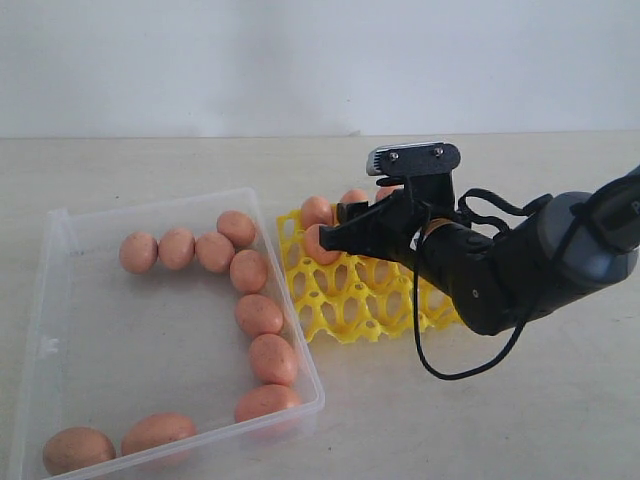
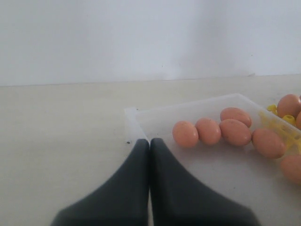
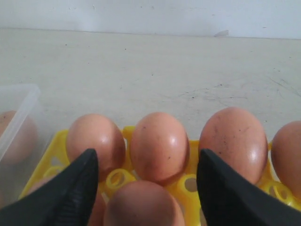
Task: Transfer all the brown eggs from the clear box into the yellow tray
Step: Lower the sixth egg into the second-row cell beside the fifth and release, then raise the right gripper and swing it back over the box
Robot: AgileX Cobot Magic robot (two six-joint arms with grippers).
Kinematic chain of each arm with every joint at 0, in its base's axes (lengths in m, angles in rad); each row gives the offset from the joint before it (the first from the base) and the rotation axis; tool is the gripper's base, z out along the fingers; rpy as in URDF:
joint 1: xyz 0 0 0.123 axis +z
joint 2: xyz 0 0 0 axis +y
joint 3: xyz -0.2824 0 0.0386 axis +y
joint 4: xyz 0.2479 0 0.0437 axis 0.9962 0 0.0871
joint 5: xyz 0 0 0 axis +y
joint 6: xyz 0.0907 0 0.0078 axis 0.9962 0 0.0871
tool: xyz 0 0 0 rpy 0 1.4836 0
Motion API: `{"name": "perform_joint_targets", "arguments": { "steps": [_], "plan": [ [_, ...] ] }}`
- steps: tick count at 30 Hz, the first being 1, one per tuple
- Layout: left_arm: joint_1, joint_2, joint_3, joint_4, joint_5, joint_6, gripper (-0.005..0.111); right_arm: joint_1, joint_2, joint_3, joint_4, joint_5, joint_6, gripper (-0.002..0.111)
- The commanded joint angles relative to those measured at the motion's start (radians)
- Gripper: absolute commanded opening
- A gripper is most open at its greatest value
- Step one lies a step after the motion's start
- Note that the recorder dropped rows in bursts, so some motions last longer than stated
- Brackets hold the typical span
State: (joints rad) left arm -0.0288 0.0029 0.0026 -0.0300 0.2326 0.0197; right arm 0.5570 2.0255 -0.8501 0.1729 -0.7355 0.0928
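Now, your right gripper (image 3: 147,156) stands spread over the tray (image 1: 345,318). One egg (image 3: 143,205) sits low between the jaws with a sliver of gap on either side, so I judge it let go rather than pinched.

The danger is in the lift-out. Drift sideways and a finger (image 3: 70,193) will nudge that egg or clip the back row (image 3: 159,146) just beyond the tips, rolling one out of its seat onto the table (image 1: 480,420). Rise straight.

The seated ones crowd the tray's far side, close together. Ten more eggs (image 1: 259,314) lie in the box (image 1: 60,300), just left of the tray, strung along its far, right and near walls.

Your left gripper (image 2: 149,147), pressed together and holding nothing, sits near a corner of the box. A careless sweep there would shove it.
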Motion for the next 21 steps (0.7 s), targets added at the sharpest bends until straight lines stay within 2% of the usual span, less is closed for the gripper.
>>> {"name": "perform_joint_targets", "arguments": {
  "steps": [1, 6, 9, 12, 14, 18, 21],
  "plan": [
    [-0.004, -0.003, -0.003, -0.005, -0.001, 0.001, -0.004, 0.0, -0.038, 0.002, 0.018, 0.01, -0.039, 0.059],
    [-0.004, -0.003, -0.003, -0.005, -0.001, 0.001, -0.004, 0.0, -0.219, 0.002, 0.084, 0.082, -0.185, 0.059],
    [-0.004, -0.003, -0.003, -0.005, -0.001, 0.001, -0.004, 0.002, -0.346, -0.009, 0.101, 0.317, -0.189, 0.059],
    [-0.004, -0.003, -0.003, -0.005, -0.001, 0.001, -0.004, 0.068, -0.413, -0.197, 0.094, 0.776, -0.358, 0.059],
    [-0.004, -0.003, -0.003, -0.005, -0.001, 0.001, -0.004, 0.113, -0.371, -0.325, 0.055, 0.941, -0.381, 0.059],
    [-0.004, -0.003, -0.003, -0.005, -0.001, 0.001, -0.004, 0.202, -0.227, -0.583, -0.003, 1.169, -0.334, 0.059],
    [-0.004, -0.003, -0.003, -0.005, -0.001, 0.001, -0.004, 0.256, -0.08, -0.749, -0.012, 1.25, -0.279, 0.059]
  ]
}}
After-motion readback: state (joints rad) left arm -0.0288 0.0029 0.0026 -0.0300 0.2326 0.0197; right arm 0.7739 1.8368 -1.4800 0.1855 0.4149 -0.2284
